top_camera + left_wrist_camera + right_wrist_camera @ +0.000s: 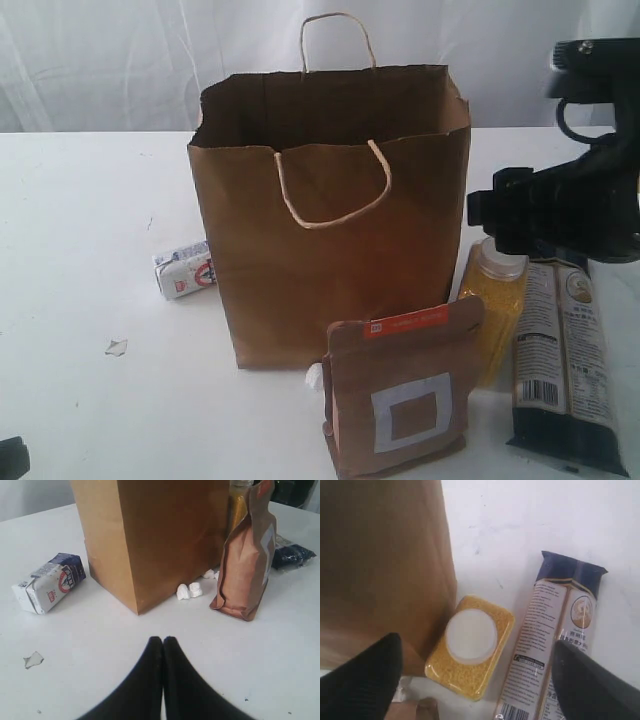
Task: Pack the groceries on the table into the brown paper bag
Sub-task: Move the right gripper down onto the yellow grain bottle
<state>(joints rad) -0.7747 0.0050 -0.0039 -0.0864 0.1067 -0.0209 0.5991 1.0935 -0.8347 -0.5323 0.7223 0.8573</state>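
The right gripper (pixel 476 645) hung with jaws spread wide above the white-capped yellow-grain bottle (pixel 492 300), which stood on the table (pixel 80 300) between the brown paper bag (pixel 330 250) and the long dark-blue packet (pixel 560 360). The left gripper (pixel 162 641) was clenched and empty. A small white-blue carton (pixel 185 268) lay beside the bag, and a brown pouch with white square (pixel 400 400) stood before it.

Lab-like robot test setup: plain white table (pixel 70 230), white draped curtain backdrop (pixel 100 60).
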